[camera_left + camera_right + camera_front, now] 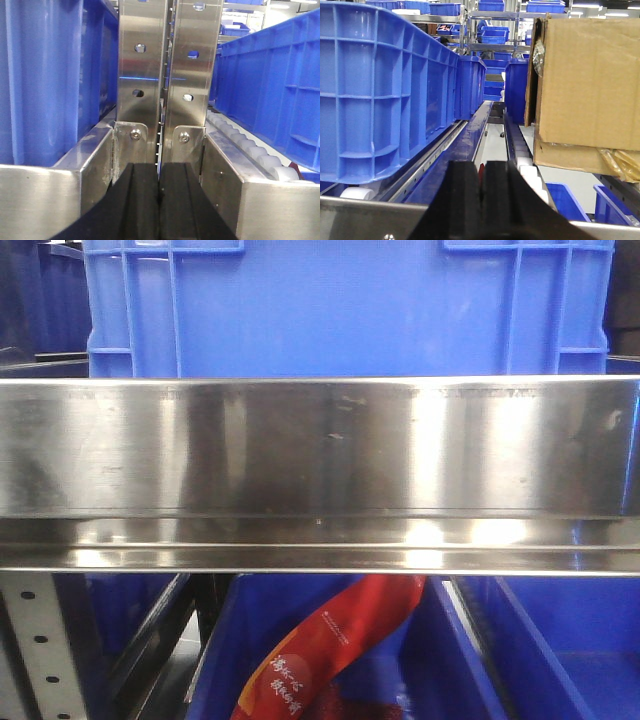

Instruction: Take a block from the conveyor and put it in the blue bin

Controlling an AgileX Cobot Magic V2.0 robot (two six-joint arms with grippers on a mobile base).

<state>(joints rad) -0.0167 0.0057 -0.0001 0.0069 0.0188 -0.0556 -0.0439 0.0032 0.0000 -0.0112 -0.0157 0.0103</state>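
Below the steel rail a blue bin sits; no block shows in any view, so its weight and best hold cannot be judged. Left gripper and right gripper both have fingers together, holding nothing.

We see even, bright overhead light; white glare streaks the steel rail; the near black claws are softly blurred.
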